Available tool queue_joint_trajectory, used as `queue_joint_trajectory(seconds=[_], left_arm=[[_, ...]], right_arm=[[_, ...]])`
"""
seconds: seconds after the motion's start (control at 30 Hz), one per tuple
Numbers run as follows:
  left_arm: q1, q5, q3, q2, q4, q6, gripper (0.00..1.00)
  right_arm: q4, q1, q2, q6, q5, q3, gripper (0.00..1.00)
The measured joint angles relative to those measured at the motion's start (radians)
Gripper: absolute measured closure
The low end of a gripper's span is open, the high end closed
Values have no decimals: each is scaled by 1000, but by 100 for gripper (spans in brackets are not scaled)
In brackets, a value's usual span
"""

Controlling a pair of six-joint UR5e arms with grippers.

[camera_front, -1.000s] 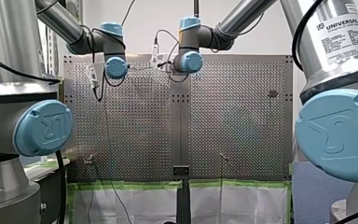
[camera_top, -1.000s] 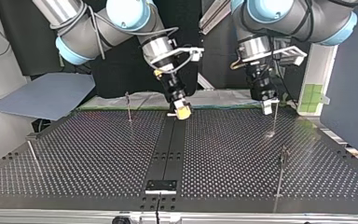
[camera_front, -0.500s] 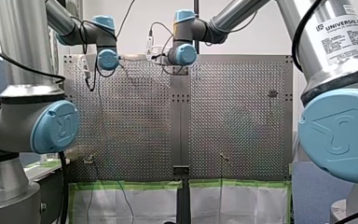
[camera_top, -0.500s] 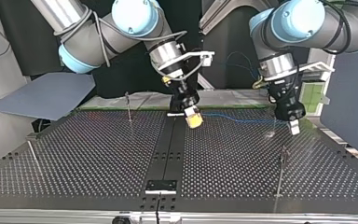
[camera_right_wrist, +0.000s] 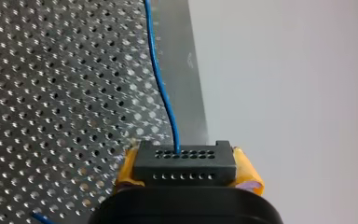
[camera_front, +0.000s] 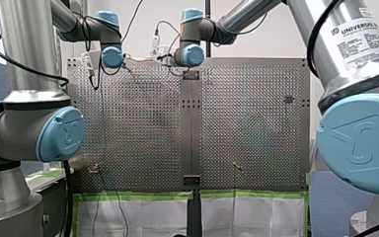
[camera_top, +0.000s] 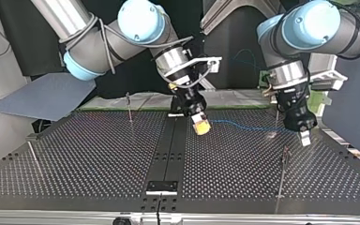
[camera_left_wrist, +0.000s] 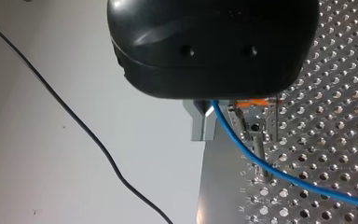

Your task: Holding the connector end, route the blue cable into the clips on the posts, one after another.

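Perforated table (camera_top: 98,154) — connector (camera_right_wrist: 185,161), right wrist view

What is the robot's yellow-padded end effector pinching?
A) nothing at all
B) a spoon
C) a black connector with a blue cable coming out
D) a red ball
C: in the right wrist view, my right end effector has its yellow pads clamped on the black connector, and the blue cable runs out of it.

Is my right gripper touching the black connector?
Touching. The right wrist view shows the connector pinched between the right gripper's yellow pads, both pressed against its sides, the blue cable leaving its front.
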Motion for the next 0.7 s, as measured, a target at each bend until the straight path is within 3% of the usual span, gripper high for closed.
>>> queue_joint_trajectory(seconds=[0.7], left_arm=[[66,92,30,-56,0,-10,100]], right_arm=[[21,-16,29,20,-8,-73,100]])
